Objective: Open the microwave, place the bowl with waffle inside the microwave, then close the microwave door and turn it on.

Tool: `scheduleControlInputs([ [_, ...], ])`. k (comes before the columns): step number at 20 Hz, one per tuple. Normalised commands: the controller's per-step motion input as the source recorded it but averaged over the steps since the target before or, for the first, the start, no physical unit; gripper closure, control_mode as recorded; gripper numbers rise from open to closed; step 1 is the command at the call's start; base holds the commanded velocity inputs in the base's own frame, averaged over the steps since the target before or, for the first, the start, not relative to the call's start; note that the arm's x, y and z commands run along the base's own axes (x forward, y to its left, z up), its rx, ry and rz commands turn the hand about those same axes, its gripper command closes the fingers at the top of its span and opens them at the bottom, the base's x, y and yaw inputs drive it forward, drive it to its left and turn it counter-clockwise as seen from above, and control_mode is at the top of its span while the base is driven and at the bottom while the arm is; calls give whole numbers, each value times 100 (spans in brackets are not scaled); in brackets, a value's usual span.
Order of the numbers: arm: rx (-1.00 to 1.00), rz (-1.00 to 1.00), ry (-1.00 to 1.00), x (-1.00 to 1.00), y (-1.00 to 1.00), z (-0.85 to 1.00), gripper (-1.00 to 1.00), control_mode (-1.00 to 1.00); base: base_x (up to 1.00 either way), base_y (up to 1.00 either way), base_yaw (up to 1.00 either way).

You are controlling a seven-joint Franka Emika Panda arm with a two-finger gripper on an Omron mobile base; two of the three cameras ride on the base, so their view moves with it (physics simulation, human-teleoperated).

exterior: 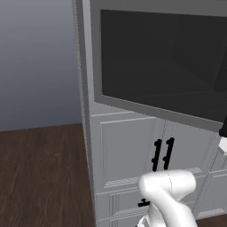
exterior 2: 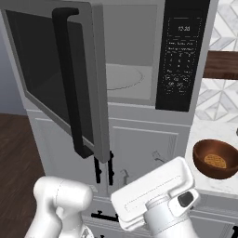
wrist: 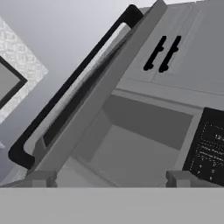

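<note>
Cabinets: I see white panelled cabinets (exterior 2: 139, 148) under the microwave, with a pair of short black handles (exterior: 162, 153) side by side where two doors meet.
Floor: dark wood floor (exterior: 40, 173) runs off to the left of the cabinet column in the left base view.
Microwave: the microwave (exterior 2: 139, 56) is built in above the cabinets and stands open; I can see its light grey cavity with a round turntable (exterior 2: 124, 76) on its bottom.
Microwave door: the microwave door (exterior 2: 51, 69) is swung out toward me on its left side, dark glass window facing the room, with its long black handle (exterior 2: 69, 83) running down the free edge. In the hand view the door (wrist: 100, 92) crosses the picture as a slanted grey edge.
Control panel: a black control panel (exterior 2: 181, 51) sits at the right of the cavity, with a small display at the top and rows of buttons I cannot read.
Desk: a pale marble desk (exterior 2: 204, 135) lies to the right of the microwave, below a patterned tile wall.
Bowl: the bowl (exterior 2: 216, 159) is brown and stands on the desk, right of the microwave and outside it, with a golden waffle (exterior 2: 214, 161) lying in it.
Gripper: the gripper (wrist: 112, 178) is spread wide and empty; its two tips frame the open cavity in the hand view, touching nothing.
</note>
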Motion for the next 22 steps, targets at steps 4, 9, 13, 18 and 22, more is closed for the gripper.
scheduleControlInputs([
  [4,-2,9,-22,45,-8,-6,-100,-100,0,0,0],
  [9,-4,11,-19,62,0,0,-100,-100,0,0,0],
  [13,-10,13,-22,54,0,0,-100,-100,0,0,0],
  [18,-12,12,-22,35,0,0,-100,-100,0,0,0],
  [22,-18,10,-26,0,6,5,-100,-100,0,0,0],
])
